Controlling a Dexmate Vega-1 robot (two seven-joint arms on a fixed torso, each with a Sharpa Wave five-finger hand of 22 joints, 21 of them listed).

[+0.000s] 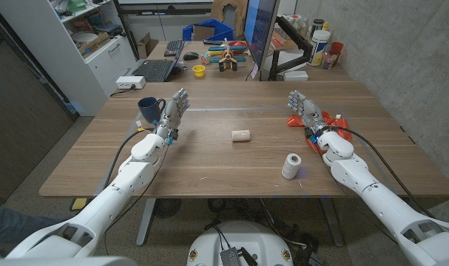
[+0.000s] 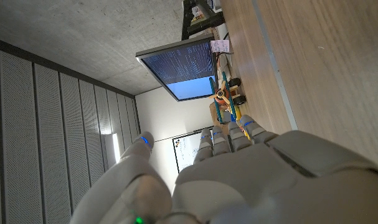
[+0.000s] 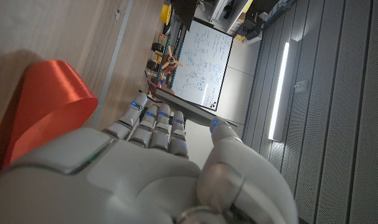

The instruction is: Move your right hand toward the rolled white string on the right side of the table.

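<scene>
Wooden surface (image 1: 209, 159) seen from the head view: one spool of rolled white string (image 1: 291, 166) stands upright near the front right, just inboard of the right robot hand (image 1: 307, 112), which is empty with fingers spread and sits well beyond the spool. One small white roll (image 1: 241, 135) lies mid-surface; one blue mug (image 1: 150, 109) stands beside the left robot hand (image 1: 174, 111), also wide and empty. From the left wrist, a monitor (image 2: 179, 68) shows. From the right wrist, one orange-red object (image 3: 48, 106), a loop of shiny ribbon, lies beside the fingers (image 3: 152, 124). Reaching back carelessly could topple the spool or sweep the orange piece.
</scene>
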